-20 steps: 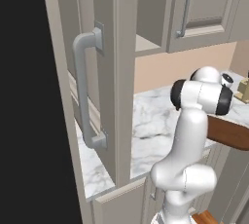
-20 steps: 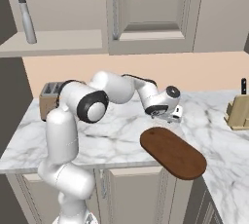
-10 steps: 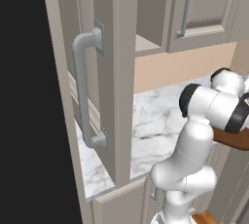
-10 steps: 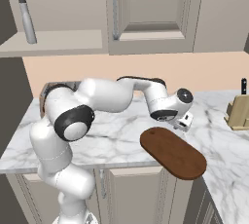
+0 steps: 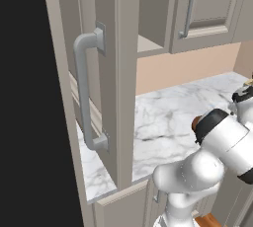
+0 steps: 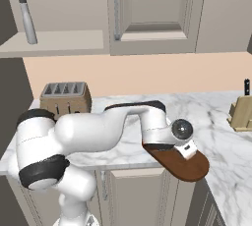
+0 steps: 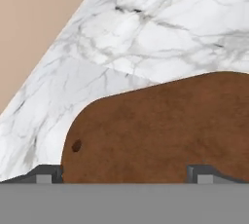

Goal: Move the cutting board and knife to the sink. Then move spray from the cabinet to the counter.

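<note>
1. Cutting board lies flat on the counter near its front edge, running from the arm's wrist toward 4 o'clock in the right base view.
2. Spray stands upright on the open cabinet shelf, at 10 o'clock in that view.
3. Toaster sits on the counter below the shelf, at 9 o'clock from the board, well apart.
4. Gripper is low over the board's rounded end, jaws spread wide, one tip at its edge, the other over the wood, nothing grasped. Contact with the wood: cannot tell.
5. Board has a small dark hole near that end.
6. Knife block stands at 2 o'clock from the board, a black handle sticking up.
</note>
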